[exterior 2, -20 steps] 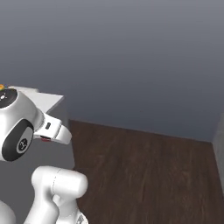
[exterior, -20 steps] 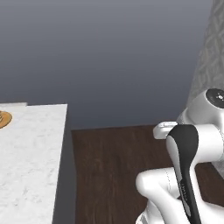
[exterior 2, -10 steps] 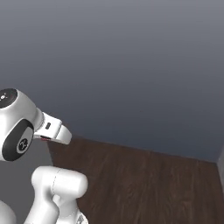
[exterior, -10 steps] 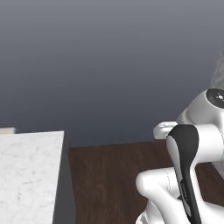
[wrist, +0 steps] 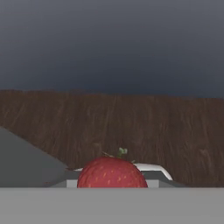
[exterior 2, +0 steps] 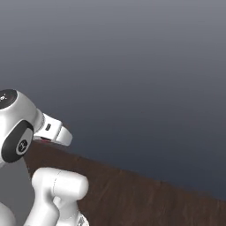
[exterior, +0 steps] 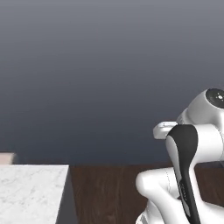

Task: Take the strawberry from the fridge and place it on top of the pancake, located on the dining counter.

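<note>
The fingers are seen closed on the strawberry (wrist: 112, 173) in the hand view, where the red fruit is found at the bottom middle, with a small green stalk on top. The finger tips themselves are mostly hidden behind the fruit, and pale grey parts are seen just beside it on both sides. The lower half of the strawberry is cut off.

A dark brown wooden floor (wrist: 131, 127) is seen beyond the fruit, and a plain dark grey wall (exterior: 96, 65) is seen behind it. In the left base view, a corner of the white marbled worktop (exterior: 30, 192) of the dining counter is seen at the lower left, with a grey side. A small pale shape is seen at its far edge, too small to be made out. The white arm (exterior 2: 26, 128) is seen folded low.
</note>
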